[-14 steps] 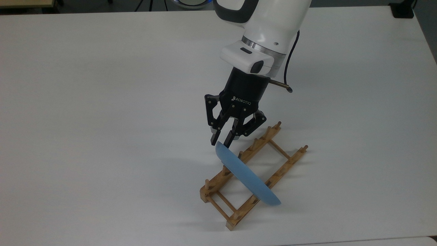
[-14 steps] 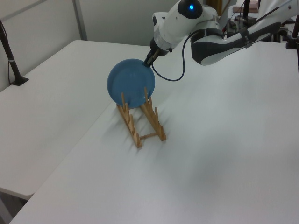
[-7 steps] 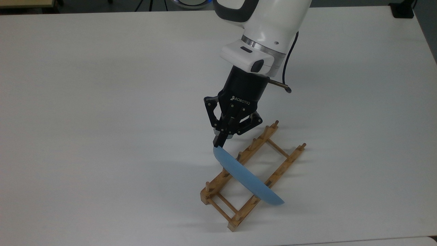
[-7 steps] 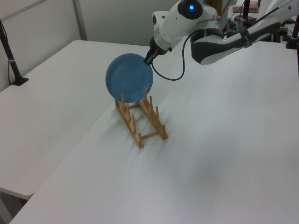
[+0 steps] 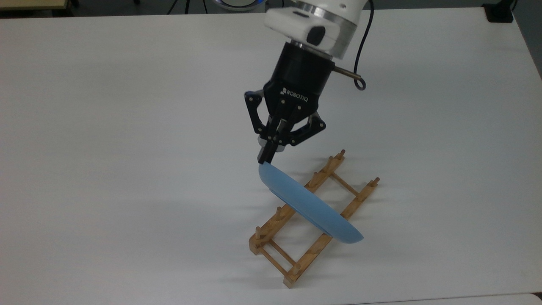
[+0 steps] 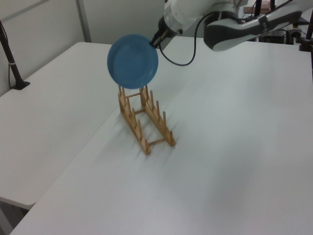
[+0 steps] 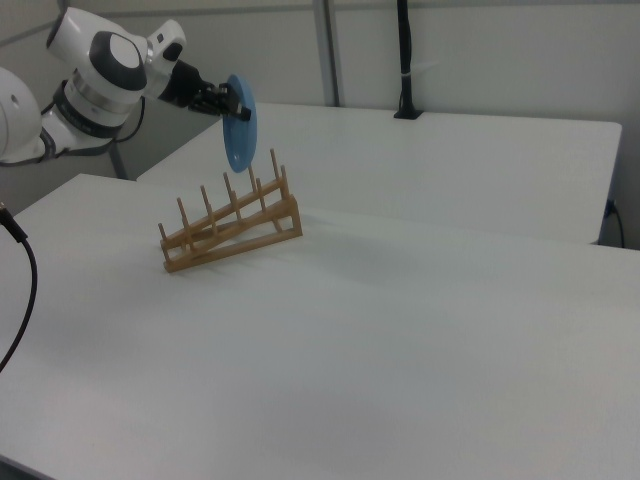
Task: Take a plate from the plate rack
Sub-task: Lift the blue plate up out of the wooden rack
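- The plate hangs edge-on from the jaws, which are pinched onto its upper rim; in the left view the plate shows its round face, in the right view the plate is a thin upright disc.
- Below the jaws, the plate's lower edge looks lifted free of the plate rack. In the left view it sits just above the peg tops of the plate rack; in the right view the gap to the plate rack is small, and I cannot rule out a last touch at one peg.
- The gripper grips at one point on the rim, so the plate is held far off its centre. My judgement: the lift is the step in hand, and it goes best straight up along the plate's own plane, slowly, until the lower edge is well above the pegs.
- Twisting or swinging sideways too soon could let the plate pivot in the pinch or catch a peg and drag the light rack along.
- Away from the jaws, the white table is bare around the rack, so nothing blocks a carry to either side.
- The black cable loops beside the wrist, apart from the plate.
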